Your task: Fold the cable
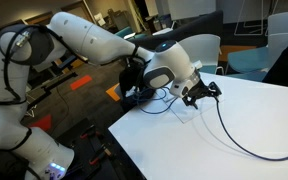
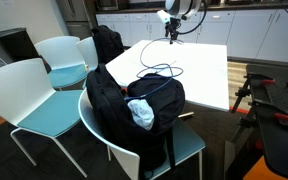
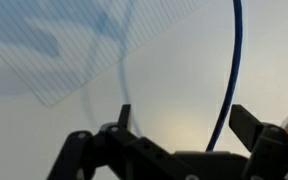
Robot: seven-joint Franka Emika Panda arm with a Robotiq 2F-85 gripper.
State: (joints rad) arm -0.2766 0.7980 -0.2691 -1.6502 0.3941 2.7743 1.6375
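Your arm (image 1: 84,38) was glossy white, made of thick rounded segments with dark seams at the joints. A black hose (image 1: 22,48) looped beside it. Its gripper (image 1: 202,93) was black.

My arm (image 1: 94,45) reaches in from the left, and its gripper (image 1: 202,92) hangs low over the far side of the white table (image 1: 174,150). The dark cable (image 1: 234,141) meets the gripper, loops just to its left, and sweeps toward the near right. Chairs (image 1: 252,62) stand beyond the table.
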